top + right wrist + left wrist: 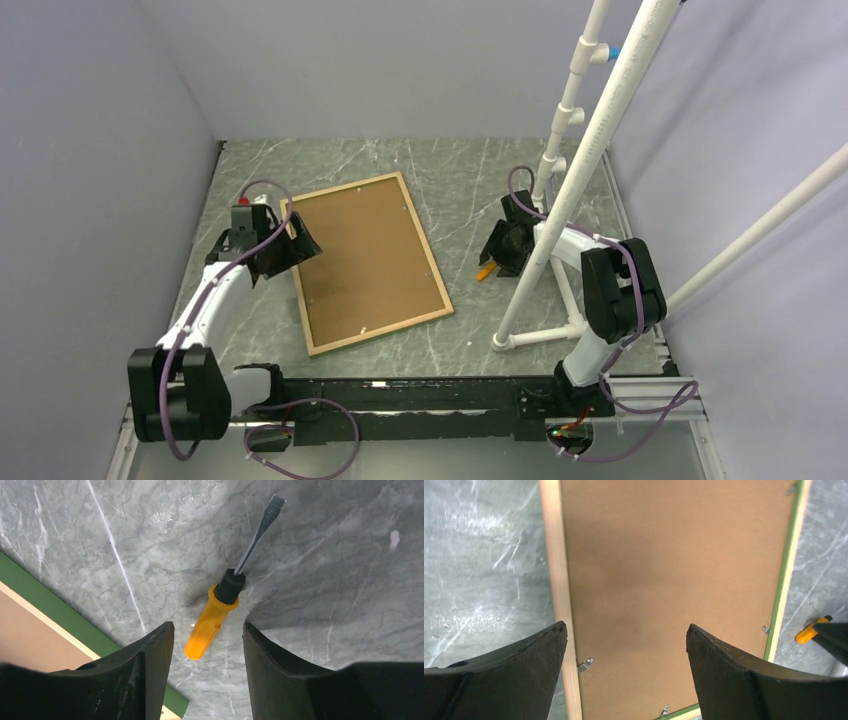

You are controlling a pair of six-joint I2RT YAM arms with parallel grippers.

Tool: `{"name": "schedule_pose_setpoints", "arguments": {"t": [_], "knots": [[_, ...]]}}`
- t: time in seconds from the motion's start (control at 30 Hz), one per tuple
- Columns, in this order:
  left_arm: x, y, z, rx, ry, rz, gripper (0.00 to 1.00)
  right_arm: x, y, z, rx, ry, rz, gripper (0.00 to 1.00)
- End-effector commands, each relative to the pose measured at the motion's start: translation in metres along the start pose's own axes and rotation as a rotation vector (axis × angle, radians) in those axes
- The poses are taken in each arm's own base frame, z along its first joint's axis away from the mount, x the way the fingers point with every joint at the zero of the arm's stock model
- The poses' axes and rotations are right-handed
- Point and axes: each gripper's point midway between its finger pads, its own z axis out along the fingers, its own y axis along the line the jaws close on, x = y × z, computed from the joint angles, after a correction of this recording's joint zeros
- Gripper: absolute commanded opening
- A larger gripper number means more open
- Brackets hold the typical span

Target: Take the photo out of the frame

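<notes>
The frame (pixel 431 255) lies face down on the marble table, its light wood rim (pixel 555 555) and green edge (pixel 781 595) around a brown backing board (pixel 365 260) held by small metal clips (pixel 584 664). The photo is hidden under the board. My left gripper (pixel 290 245) is open and empty above the frame's left rim; in the left wrist view it (pixel 624 640) straddles the rim and the board. My right gripper (pixel 497 250) is open and empty, right of the frame, above a yellow-handled screwdriver (pixel 220 610) lying on the table.
A white PVC pipe stand (pixel 570 190) rises just right of my right gripper, its base (pixel 545 335) on the table. Grey walls enclose the table on the left, back and right. The screwdriver's handle (pixel 808 633) shows right of the frame in the left wrist view.
</notes>
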Motion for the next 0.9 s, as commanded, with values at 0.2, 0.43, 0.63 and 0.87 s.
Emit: {"name": "schedule_pose_setpoints", "arguments": {"t": [0.2, 0.43, 0.63, 0.87], "knots": [[0.017, -0.080, -0.044, 0.248, -0.050, 0.260, 0.90, -0.006, -0.026, 0.018, 0.159, -0.058, -0.074, 0.46], [0.051, -0.145, -0.044, 0.524, 0.074, 0.233, 0.90, -0.008, -0.023, 0.033, 0.148, -0.036, -0.159, 0.25], [0.059, -0.182, -0.039, 0.641, 0.189, 0.162, 0.86, -0.016, -0.008, 0.035, 0.088, -0.019, -0.263, 0.00], [0.053, -0.227, -0.037, 0.845, 0.292, 0.030, 0.87, -0.028, 0.058, -0.007, -0.282, -0.119, -0.430, 0.00]]}}
